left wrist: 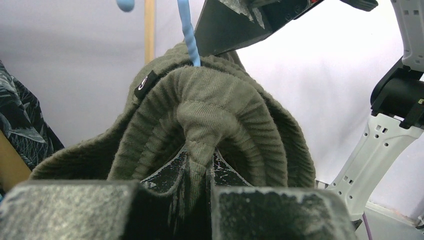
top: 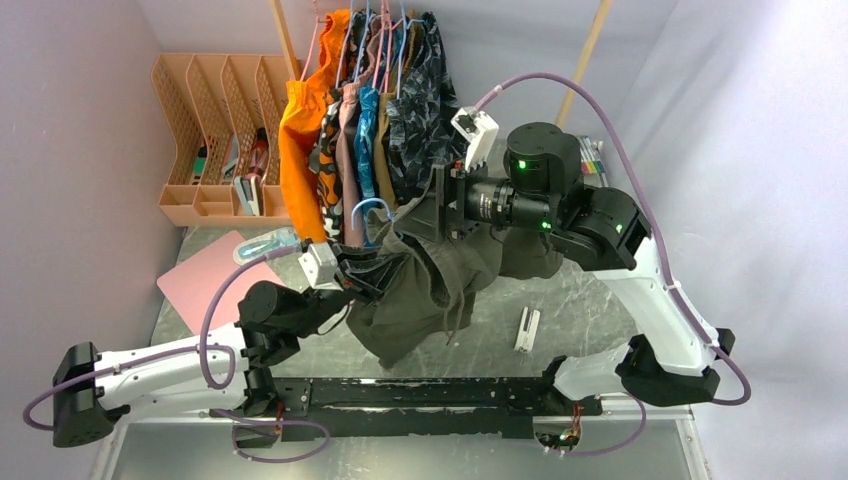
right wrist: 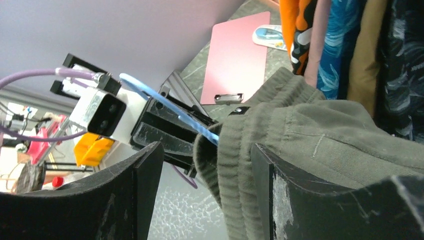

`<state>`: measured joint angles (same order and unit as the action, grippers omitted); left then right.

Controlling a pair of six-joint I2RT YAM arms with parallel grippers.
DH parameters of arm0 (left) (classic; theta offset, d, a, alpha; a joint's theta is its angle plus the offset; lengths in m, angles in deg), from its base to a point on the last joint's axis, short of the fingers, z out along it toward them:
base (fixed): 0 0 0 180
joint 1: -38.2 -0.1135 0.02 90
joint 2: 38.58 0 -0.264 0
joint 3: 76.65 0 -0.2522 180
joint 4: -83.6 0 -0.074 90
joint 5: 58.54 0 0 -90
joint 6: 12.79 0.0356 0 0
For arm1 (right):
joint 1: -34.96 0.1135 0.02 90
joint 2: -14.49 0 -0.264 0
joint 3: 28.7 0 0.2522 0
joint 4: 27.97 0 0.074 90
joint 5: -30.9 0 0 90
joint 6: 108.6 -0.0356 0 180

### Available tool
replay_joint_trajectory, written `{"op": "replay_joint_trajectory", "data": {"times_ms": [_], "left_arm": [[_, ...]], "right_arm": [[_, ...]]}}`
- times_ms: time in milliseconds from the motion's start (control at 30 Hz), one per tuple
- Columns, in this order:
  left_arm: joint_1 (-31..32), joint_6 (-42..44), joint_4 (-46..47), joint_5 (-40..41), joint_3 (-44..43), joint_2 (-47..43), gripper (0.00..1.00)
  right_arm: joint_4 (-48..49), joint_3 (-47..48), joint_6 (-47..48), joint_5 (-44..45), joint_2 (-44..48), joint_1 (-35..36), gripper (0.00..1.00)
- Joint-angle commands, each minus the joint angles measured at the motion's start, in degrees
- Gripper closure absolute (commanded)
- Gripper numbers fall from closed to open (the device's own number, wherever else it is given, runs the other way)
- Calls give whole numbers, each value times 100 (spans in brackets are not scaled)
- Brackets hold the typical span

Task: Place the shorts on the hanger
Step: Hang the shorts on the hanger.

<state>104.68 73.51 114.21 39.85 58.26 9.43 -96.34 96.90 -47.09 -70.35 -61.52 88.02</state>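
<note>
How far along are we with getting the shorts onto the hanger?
Done: the hanger runs into the bunched waistband of the shorts. In hand: the left hand pinches the waistband, and the right hand stands open around it. Left: the shorts hang crumpled, so they likely need spreading along the hanger before release.

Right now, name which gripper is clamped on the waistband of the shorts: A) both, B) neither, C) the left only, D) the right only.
C: in its wrist view the left gripper pinches a fold of the ribbed waistband of the shorts, while the right gripper stands open, with a clear gap between one finger and the fabric.
</note>
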Motion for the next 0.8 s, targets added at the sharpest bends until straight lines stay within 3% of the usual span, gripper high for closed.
{"op": "replay_joint_trajectory", "data": {"times_ms": [0, 267, 400, 600, 767], "left_arm": [[-5, -44, 1190, 105, 2, -317, 93], [-3, -5, 842, 68, 296, -947, 93], [-4, -54, 451, -324, 319, -1278, 93], [-7, -187, -602, -1430, 13, -1524, 93], [-4, -256, -1481, -2067, -394, -1407, 93]], "right_arm": [[-22, 195, 407, -591, 189, 29, 31], [1063, -292, 1538, -1049, 1078, 34, 29], [1697, -616, 1943, -660, 1398, 32, 28], [1008, 424, 2651, -1095, 608, 31, 28], [962, 381, 2855, -1562, 406, 236, 29]]}}
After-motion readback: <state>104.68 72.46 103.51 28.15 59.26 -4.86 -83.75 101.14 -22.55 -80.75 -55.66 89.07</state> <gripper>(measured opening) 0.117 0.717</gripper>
